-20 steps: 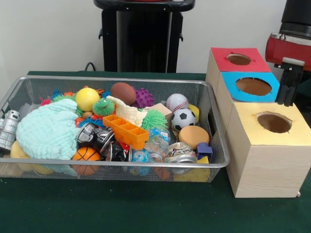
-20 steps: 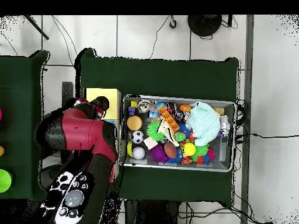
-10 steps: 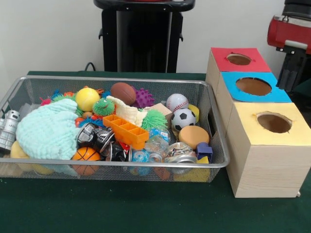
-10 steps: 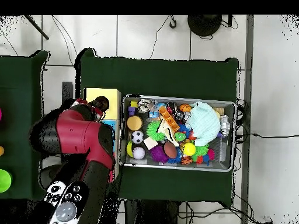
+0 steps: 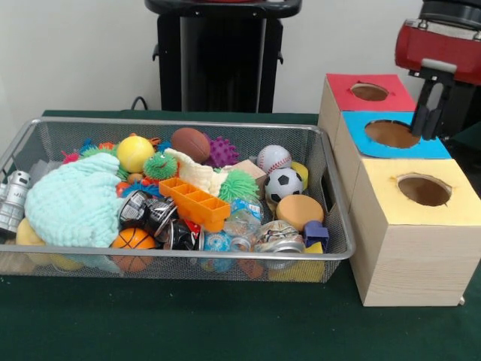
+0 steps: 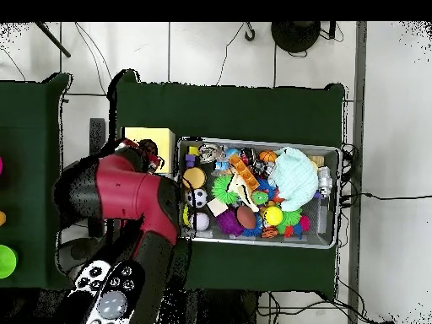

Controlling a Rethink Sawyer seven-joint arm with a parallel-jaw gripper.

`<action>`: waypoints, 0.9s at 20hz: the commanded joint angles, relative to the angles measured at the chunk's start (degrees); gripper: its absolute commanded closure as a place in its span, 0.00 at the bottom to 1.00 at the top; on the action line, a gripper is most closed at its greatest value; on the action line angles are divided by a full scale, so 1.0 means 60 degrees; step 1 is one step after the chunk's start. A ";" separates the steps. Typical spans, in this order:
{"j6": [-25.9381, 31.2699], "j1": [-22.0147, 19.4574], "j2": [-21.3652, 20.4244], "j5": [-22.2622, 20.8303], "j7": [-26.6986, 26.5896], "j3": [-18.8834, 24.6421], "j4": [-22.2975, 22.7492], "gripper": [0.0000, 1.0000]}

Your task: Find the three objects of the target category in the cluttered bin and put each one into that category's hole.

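My gripper hangs above the right edge of the blue-topped box's hole. It is open and holds nothing. A red-topped hole lies behind it and a yellow-topped hole in front. The wire bin to the left holds a soccer ball, a baseball, a brown football, a small basketball, a yellow ball, spiky balls, crushed cans and blocks. In the overhead view the red arm covers most of the boxes.
A teal knitted cloth covers the bin's left part, and an orange tray lies in the middle. A silver toy robot leans at the bin's left end. The black pedestal stands behind the bin.
The gripper has risen and moved left, from beside the yellow and blue boxes to above the blue box. The bin's contents have not moved.
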 commanded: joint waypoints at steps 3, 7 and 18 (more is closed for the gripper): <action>-0.0910 -0.0910 -0.0121 -0.0889 0.0238 0.1273 0.1357 1.00; -0.1085 -0.1185 -0.0207 -0.1060 0.0077 0.1508 0.1489 1.00; -0.1289 -0.2454 -0.0714 -0.2113 -0.0773 0.2377 0.1825 1.00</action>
